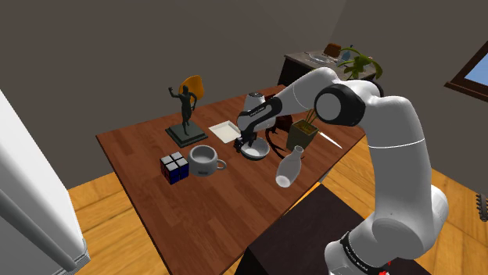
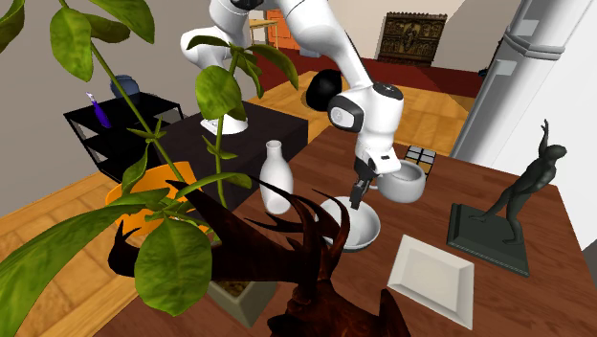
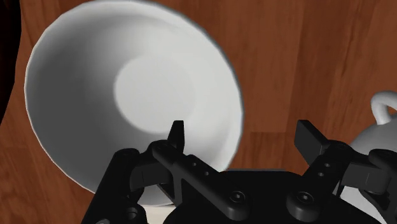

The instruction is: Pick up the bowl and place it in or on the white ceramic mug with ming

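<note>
On the wooden surface (image 1: 141,180), the bowl (image 3: 95,76) sits unlifted near the mug (image 1: 203,160); your claw (image 3: 243,132) is spread astride its rim, gripping nothing. You've yet to pinch, lift and place.

Table (image 1: 134,150) wood, grained, slight sheen — bowl (image 3: 133,89) smooth matt white.

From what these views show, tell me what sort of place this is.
Probably a living or dining room in a house: a wooden table carrying a dark statuette and a white vase, a leafy potted plant, wood flooring and a window.
</note>
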You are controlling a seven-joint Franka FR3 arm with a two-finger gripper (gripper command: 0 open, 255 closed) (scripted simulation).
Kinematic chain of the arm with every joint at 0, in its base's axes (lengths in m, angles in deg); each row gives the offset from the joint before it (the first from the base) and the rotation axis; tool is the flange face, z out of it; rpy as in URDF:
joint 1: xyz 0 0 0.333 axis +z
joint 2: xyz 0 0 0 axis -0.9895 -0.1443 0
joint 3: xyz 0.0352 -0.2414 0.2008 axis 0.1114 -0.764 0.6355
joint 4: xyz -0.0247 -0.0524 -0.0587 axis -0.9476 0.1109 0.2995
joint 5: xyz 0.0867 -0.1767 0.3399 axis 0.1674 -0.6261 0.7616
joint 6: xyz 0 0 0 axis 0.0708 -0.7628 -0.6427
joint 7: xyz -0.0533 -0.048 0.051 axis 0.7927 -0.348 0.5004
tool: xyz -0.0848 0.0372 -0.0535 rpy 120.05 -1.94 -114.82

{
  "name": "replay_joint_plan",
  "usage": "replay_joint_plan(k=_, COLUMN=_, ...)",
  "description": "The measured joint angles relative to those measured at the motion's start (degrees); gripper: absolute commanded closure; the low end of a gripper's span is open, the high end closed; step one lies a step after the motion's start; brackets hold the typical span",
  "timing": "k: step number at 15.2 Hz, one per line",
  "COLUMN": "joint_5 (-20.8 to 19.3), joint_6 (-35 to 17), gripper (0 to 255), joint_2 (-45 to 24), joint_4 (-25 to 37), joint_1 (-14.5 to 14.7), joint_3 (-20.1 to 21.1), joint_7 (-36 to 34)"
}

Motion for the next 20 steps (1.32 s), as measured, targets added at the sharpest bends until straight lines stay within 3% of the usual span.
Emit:
replay_joint_plan(k=1, joint_5=0.0, joint_6=0.0, gripper=255, joint_2=0.0, joint_4=0.0, joint_1=0.0, joint_3=0.0, joint_7=0.0)
replay_joint_plan(k=11, joint_5=0.0, joint_6=-0.02, gripper=255, joint_2=0.04, joint_4=0.0, joint_1=0.01, joint_3=0.01, joint_7=0.0)
replay_joint_plan(k=20, joint_5=-0.16, joint_6=3.64, gripper=255, joint_2=4.79, joint_4=-1.2, joint_1=0.1, joint_3=-0.21, joint_7=-0.07)
